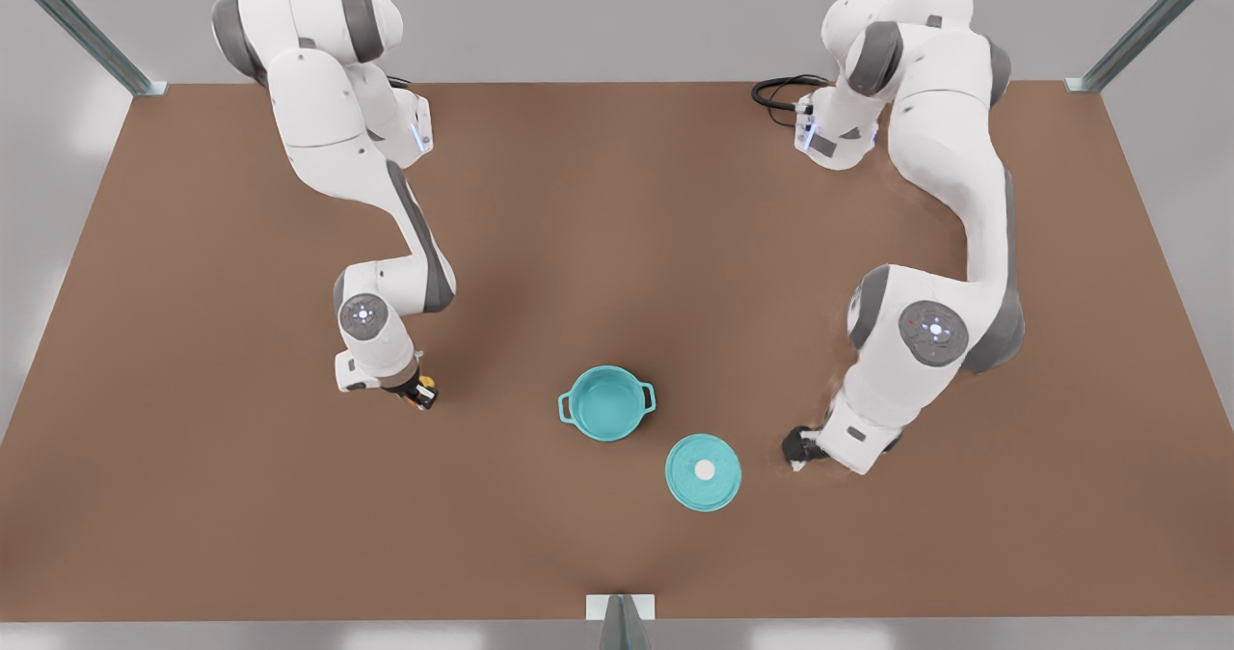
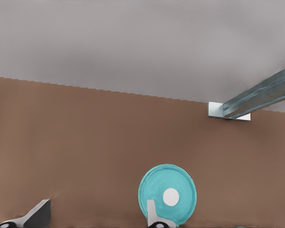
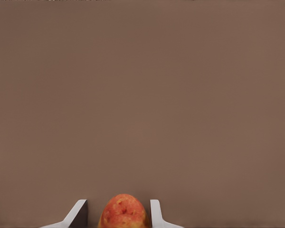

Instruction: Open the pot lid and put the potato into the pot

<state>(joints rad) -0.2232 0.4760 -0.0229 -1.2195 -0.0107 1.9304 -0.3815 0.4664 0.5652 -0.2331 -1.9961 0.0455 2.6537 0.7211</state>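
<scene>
From the front, the pot stood uncovered on the brown table, and the pot lid lay flat just beside it, toward the front view's right and nearer the camera, knob up. Down at the table on the front view's left, the right gripper had the potato between its fingers, well apart from the pot. The left gripper was raised well above the table on the front view's right, near the lid but apart from it.

Through the left wrist camera, the left gripper stood wide open and empty, with the lid lying beyond one fingertip.

Through the right wrist camera, the right gripper had its two fingers set close on either side of the potato; whether they pressed it I could not tell.
</scene>
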